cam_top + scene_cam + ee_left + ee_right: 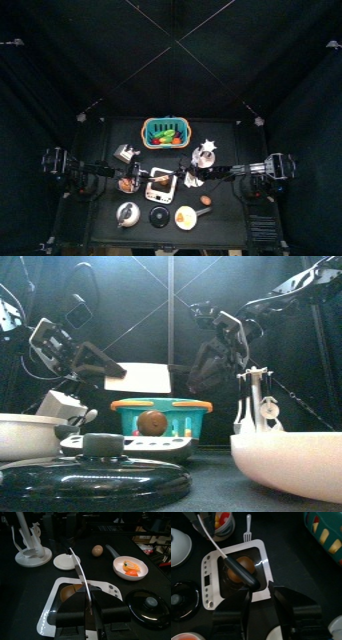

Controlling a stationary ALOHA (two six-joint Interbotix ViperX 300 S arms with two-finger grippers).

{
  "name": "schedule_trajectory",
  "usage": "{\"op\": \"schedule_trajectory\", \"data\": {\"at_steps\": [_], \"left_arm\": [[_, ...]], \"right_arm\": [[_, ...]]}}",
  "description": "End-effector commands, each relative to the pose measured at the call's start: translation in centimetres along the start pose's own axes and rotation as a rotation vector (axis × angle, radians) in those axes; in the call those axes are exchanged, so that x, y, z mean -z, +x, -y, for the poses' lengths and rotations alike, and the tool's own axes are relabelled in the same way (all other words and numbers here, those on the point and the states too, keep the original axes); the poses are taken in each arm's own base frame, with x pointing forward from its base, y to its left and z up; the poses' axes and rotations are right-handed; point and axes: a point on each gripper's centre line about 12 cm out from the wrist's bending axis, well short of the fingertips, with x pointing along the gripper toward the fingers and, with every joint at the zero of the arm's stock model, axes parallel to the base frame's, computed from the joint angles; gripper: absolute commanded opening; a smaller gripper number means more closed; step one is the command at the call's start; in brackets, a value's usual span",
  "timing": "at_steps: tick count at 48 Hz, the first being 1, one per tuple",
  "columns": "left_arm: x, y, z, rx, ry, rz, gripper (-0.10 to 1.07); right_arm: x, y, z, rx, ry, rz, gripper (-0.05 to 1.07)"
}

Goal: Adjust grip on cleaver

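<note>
While my left gripper point(91, 606) pinches the cleaver point(140, 378) by its blade, edge-up over the white scale point(50, 607), my right gripper point(264, 604) stands partly open and empty, the dark handle point(241, 569) pointing lengthwise into its jaws, nearest for re-gripping.

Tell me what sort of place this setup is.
Probably a robot lab's mock kitchen bench: black curtains pen in a small black table laid with a white scale, a pot lid, a teal basket of toy food and a cleaver.
</note>
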Motion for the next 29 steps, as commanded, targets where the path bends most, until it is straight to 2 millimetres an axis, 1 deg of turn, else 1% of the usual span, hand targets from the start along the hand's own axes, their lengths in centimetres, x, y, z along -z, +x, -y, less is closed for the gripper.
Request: {"op": "schedule_trajectory", "data": {"at_steps": [1, 8, 22, 29], "left_arm": [[-0.2, 0.2, 0.6, 0.026, 0.016, 0.006, 0.45], [0.1, 0.3, 0.5, 0.025, 0.014, -0.003, 0.45], [0.0, 0.3, 0.1, 0.011, 0.017, -0.001, 0.45], [-0.1, 0.3, -0.4, -0.007, 0.014, 0.002, 0.45]], "right_arm": [[-1.3, -0.8, 0.4, 0.013, -0.006, 0.039, 0.74], [-1.6, -0.8, 0.2, 0.005, -0.027, 0.049, 0.74], [-0.9, -1.0, -2.7, -0.131, -0.116, 0.058, 0.77], [-0.4, -1.2, -2.6, -0.131, -0.116, 0.05, 0.82]]}}
